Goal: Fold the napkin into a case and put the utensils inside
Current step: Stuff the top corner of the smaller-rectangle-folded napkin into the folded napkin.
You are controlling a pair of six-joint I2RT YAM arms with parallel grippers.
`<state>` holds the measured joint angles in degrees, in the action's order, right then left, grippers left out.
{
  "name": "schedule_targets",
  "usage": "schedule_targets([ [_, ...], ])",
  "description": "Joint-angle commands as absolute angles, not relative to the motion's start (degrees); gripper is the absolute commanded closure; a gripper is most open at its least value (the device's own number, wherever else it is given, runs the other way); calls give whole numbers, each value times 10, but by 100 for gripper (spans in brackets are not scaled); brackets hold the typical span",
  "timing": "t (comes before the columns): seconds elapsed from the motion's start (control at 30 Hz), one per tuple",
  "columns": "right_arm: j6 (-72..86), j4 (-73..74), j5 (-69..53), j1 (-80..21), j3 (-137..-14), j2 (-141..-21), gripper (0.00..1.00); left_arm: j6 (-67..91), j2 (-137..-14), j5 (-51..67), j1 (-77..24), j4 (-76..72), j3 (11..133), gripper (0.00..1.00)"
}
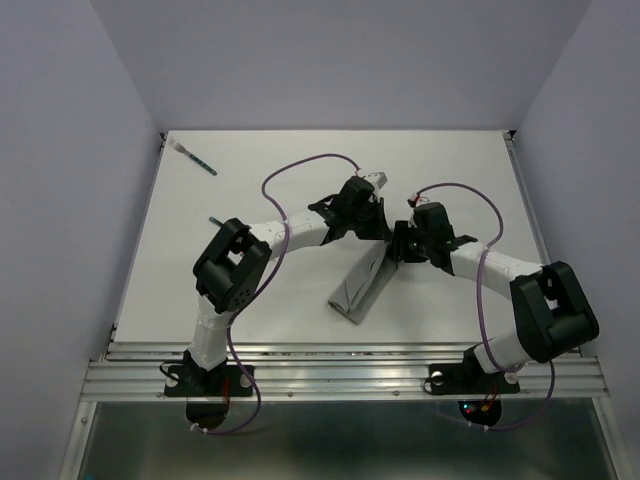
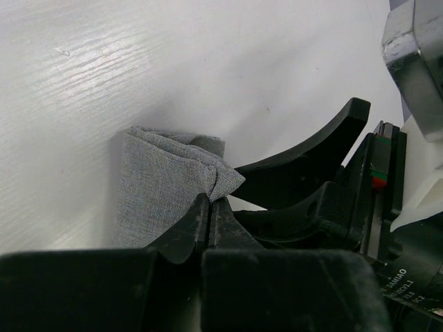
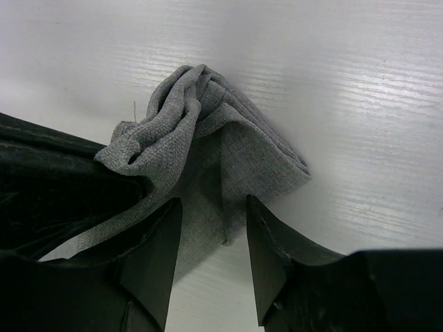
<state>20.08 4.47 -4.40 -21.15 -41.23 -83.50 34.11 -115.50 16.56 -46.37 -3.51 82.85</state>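
Observation:
The grey napkin [image 1: 358, 285] lies folded into a narrow layered strip at the table's middle, its far end lifted and bunched. My left gripper [image 1: 372, 238] is shut on a corner of that end, as the left wrist view shows [image 2: 211, 198] with the napkin [image 2: 159, 187] ahead of it. My right gripper [image 1: 398, 244] is open, its fingers [image 3: 266, 235] straddling the napkin's [image 3: 235, 152] edge. One teal-handled utensil [image 1: 198, 158] lies at the far left back. A dark tip of the second utensil [image 1: 215, 220] shows beside the left arm; the rest is hidden.
The two grippers are almost touching over the napkin's far end; the right gripper's fingers [image 2: 311, 162] show in the left wrist view. White walls bound the table on three sides. A metal rail [image 1: 340, 360] runs along the near edge.

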Motion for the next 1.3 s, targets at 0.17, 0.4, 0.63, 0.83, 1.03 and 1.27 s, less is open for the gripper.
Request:
schedule_targets([
  [0.17, 190, 51, 62, -238, -456, -860, 67, 349, -1129, 179, -462, -59, 827, 100],
  [0.4, 189, 56, 98, -243, -461, -863, 67, 351, -1130, 183, -463, -61, 826, 100],
  [0.63, 188, 56, 101, -249, -465, -875, 68, 353, -1130, 183, -463, -62, 825, 100],
  [0.83, 191, 56, 105, -249, -463, -876, 85, 354, -1132, 185, -462, -62, 824, 100],
  [1.03, 200, 44, 112, -249, -451, -858, 99, 352, -1137, 188, -462, -62, 817, 100],
  [1.27, 221, 26, 107, -249, -439, -846, 99, 352, -1156, 207, -462, -62, 810, 100],
])
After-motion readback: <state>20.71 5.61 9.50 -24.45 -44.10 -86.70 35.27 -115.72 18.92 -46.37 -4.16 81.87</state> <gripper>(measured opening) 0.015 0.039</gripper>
